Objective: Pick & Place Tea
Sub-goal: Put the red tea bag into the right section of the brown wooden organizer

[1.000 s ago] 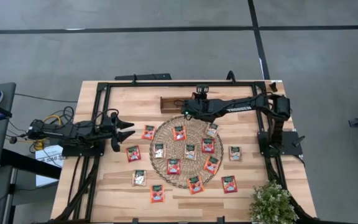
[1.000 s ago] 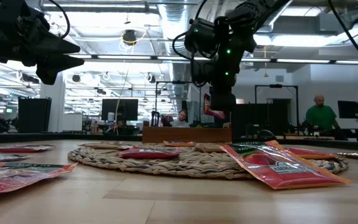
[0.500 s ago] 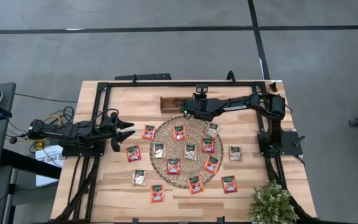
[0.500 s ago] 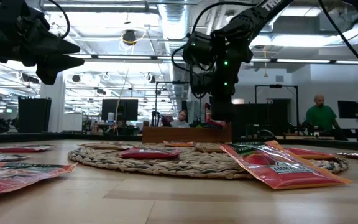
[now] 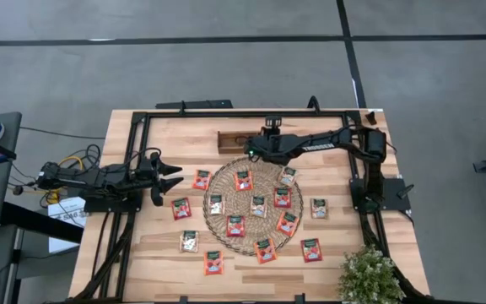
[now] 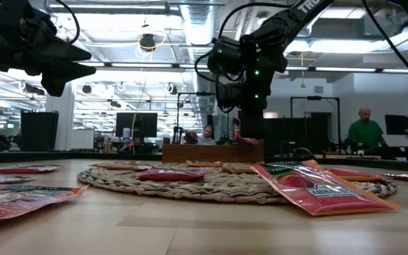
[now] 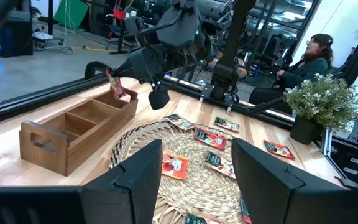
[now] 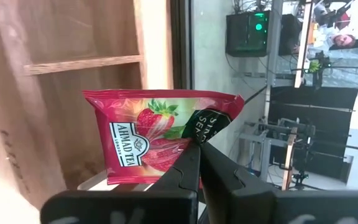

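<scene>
We've got the right gripper (image 8: 194,155) pinched on one red strawberry tea packet (image 8: 151,146), hanging over the brown wooden compartment tray (image 5: 230,140) at 12 o'clock. Left gripper (image 5: 171,177) waits open at 9. Loads left: packets scattered on the round woven mat (image 5: 251,169) and table.

High view: the right arm is covering the right end of the brown wooden compartment tray (image 5: 236,140), so the held packet and the jaws aren't showing there. Print on the small red-orange and beige square tea packets (image 5: 258,205) is coming out too small to read. Low view: the near red packet (image 6: 317,190) is blurring, and the left gripper (image 6: 44,53) is getting cut off by the picture's edge. Right wrist view: the dark fingers (image 8: 191,168) are hiding the lower corner of the red strawberry tea packet (image 8: 148,140).
</scene>
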`<state>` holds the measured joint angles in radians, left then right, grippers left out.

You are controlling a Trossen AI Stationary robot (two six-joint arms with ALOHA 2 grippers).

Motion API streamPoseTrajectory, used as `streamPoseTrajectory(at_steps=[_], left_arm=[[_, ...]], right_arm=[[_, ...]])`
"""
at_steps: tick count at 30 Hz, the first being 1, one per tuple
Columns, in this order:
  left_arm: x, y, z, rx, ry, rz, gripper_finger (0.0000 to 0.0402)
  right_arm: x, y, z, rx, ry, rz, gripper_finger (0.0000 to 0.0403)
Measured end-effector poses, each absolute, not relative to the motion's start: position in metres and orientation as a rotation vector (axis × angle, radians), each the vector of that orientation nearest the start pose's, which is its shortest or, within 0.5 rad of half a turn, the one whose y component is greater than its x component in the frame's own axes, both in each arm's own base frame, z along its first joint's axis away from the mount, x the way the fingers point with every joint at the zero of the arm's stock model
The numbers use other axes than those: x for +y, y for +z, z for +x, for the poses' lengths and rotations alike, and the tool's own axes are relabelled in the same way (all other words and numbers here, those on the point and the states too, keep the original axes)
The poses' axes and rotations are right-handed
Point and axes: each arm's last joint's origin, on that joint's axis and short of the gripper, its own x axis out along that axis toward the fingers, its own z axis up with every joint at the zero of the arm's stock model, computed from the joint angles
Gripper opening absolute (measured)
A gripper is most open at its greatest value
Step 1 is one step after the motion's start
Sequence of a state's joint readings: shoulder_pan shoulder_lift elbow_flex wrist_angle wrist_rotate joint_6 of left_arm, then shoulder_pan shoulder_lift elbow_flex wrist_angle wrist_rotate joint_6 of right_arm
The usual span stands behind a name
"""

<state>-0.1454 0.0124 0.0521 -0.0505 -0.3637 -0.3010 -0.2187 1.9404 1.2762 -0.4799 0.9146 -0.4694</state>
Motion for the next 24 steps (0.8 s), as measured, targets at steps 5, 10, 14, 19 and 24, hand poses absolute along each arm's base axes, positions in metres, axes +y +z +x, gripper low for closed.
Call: streamPoseTrajectory(at_steps=[5, 10, 14, 19, 24], left_arm=[[-0.0033, 0.1754, 0.0938, -0.022, 0.218, -0.297, 0.0185], [-0.0033, 0.1754, 0.0938, -0.022, 0.218, -0.298, 0.0185], [-0.0033, 0.1754, 0.0938, -0.022, 0.218, -0.298, 0.0185], [-0.0033, 0.1754, 0.0938, -0.022, 0.218, -0.298, 0.0185], [-0.0033, 0.1753, 0.0938, -0.022, 0.218, -0.298, 0.0185]], right_arm=[[-0.1052, 0.1689, 0.3683, 1.343, -0.738, -0.777, 0.0], [-0.1048, 0.1683, 0.3687, 1.34, -0.711, -0.763, 0.0], [-0.1056, 0.1684, 0.3684, 1.341, -0.716, -0.763, 0.0], [-0.1074, 0.1684, 0.3679, 1.344, -0.72, -0.761, 0.0024], [-0.1074, 0.1685, 0.3678, 1.345, -0.723, -0.763, 0.0067]])
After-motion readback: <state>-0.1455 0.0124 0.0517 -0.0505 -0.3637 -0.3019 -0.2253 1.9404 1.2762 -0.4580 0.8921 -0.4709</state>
